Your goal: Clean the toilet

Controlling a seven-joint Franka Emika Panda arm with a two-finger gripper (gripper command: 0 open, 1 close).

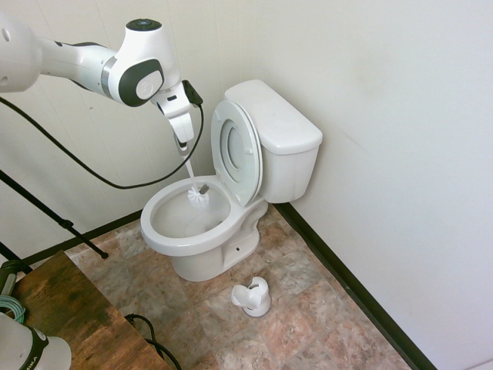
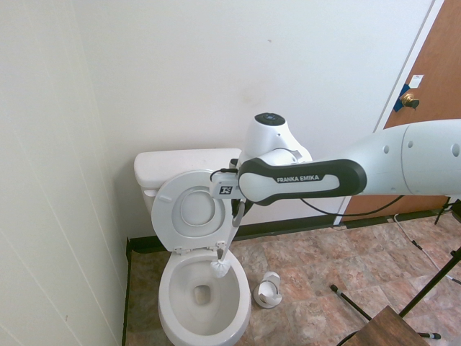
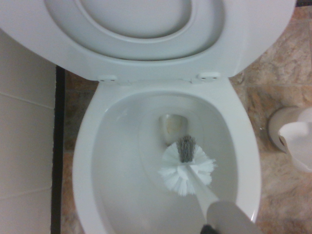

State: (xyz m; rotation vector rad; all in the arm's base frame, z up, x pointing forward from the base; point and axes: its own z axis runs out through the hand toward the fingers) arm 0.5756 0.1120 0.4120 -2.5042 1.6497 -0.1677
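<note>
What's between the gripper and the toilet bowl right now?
Only the brush: its handle runs down from the gripper, shut on it, with the head inside the bowl. The first exterior view shows this best.

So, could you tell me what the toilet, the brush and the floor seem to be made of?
Toilet: glossy white, probably glazed ceramic, given its smooth sheen.
Brush: white handle, likely plastic; stiff white bristles with a grey tuft.
Floor: mottled brown squares, stone-look tile or vinyl; cannot tell which.

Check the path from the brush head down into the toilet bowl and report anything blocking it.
Nothing visible blocks it. The seat and lid are raised, the toilet bowl is open, and the brush held in the gripper already hangs over it.
</note>
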